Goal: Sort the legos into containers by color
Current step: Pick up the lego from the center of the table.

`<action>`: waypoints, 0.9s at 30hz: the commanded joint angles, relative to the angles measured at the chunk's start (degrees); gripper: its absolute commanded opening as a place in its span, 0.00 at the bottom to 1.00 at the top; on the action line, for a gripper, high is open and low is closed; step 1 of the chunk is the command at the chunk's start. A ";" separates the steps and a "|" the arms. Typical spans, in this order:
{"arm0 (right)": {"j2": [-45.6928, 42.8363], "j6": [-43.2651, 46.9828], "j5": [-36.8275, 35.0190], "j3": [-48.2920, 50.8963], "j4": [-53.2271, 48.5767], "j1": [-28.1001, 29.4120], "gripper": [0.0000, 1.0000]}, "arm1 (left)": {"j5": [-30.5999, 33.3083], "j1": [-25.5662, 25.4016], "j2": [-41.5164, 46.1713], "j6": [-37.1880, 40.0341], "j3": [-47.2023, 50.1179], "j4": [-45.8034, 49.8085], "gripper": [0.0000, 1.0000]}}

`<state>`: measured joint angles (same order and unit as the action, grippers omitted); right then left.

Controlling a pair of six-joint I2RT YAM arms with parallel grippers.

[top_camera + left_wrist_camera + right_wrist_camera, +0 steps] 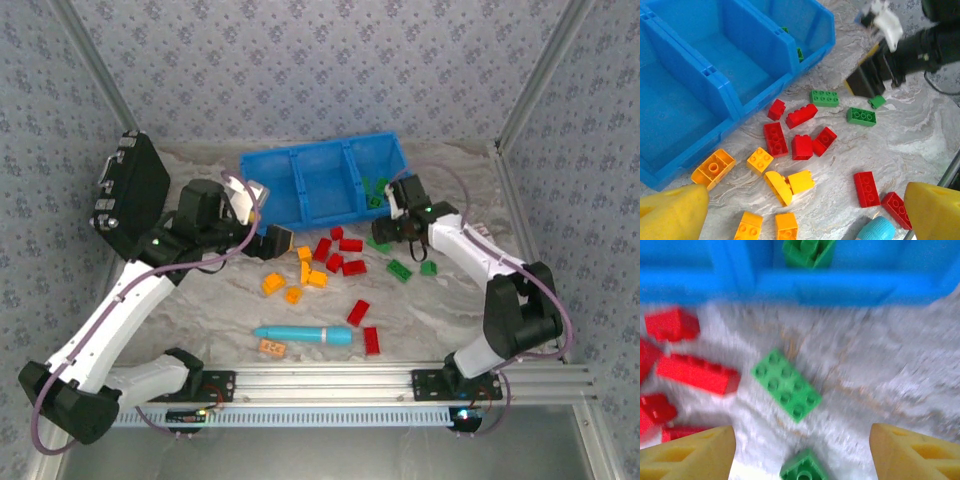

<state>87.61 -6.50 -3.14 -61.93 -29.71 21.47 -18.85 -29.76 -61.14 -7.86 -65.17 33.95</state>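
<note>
The blue containers [300, 178] stand at the back; the right compartment holds green legos [377, 191], and the other two look bare. Red legos [340, 255], orange ones [305, 270] and green ones [399, 268] lie scattered in front. My right gripper [802, 447] is open just before the tray's front wall [790, 287], above a green brick [786, 385]. A small green piece [802, 469] lies upside down between its fingers, touching neither. My left gripper [805, 212] hangs wide open over orange bricks [789, 185] and red bricks [801, 146], holding nothing.
A cyan pen-like cylinder [303, 334] lies near the front edge, beside an orange brick [272, 347] and a red one [371, 340]. A black case [130, 190] stands at the left. Metal frame posts rise at both back corners.
</note>
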 commanded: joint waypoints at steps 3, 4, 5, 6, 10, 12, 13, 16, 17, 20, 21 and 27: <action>0.30 2.27 -1.76 2.29 -1.70 0.83 0.76 | -2.31 -0.30 0.30 -0.68 -0.34 -1.42 1.00; 1.34 2.71 -1.43 1.51 -2.14 0.68 0.77 | -2.41 -0.30 -0.14 -0.59 -0.55 -1.18 1.00; 2.35 3.25 -1.22 0.63 -2.65 0.80 0.78 | -2.42 -0.35 -0.49 -0.51 -0.74 -1.02 1.00; 3.68 3.67 -1.41 -0.48 -3.17 0.84 0.78 | -2.42 -0.36 -0.70 -0.49 -0.84 -0.96 1.00; 8.69 5.88 -2.02 -4.52 -4.25 1.69 0.80 | -2.51 -0.39 -0.73 -1.02 -0.41 -1.67 1.00; 11.16 6.49 -2.54 -5.86 -4.45 1.90 0.81 | -2.42 -0.39 -0.64 -1.04 -0.22 -1.65 1.00; 12.41 6.74 -2.96 -6.36 -4.47 1.99 0.81 | -2.24 -0.37 -0.73 -1.07 -0.14 -1.59 1.00; 15.50 7.28 -3.70 -9.18 -4.30 2.15 0.82 | -2.07 -0.39 -1.07 -0.78 -0.38 -1.09 1.00; 16.26 7.29 -3.94 -9.55 -4.22 2.12 0.82 | -2.06 -0.34 -1.22 -0.68 -0.47 -0.91 1.00; 18.50 7.47 -4.56 -10.61 -3.78 2.25 0.83 | -1.65 -0.39 -1.47 -0.50 -0.70 -0.06 1.00; 19.13 7.43 -4.84 -10.94 -3.68 2.18 0.83 | -1.47 -0.39 -1.37 -0.53 -0.51 0.14 1.00; 23.20 8.30 -5.21 -13.23 -3.95 2.08 0.78 | 0.08 -0.39 -0.93 -0.74 1.01 0.27 1.00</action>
<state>108.33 0.54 -6.87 -73.36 -32.53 23.40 -19.64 -29.76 -62.41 -8.25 -64.31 33.30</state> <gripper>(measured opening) 0.789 0.999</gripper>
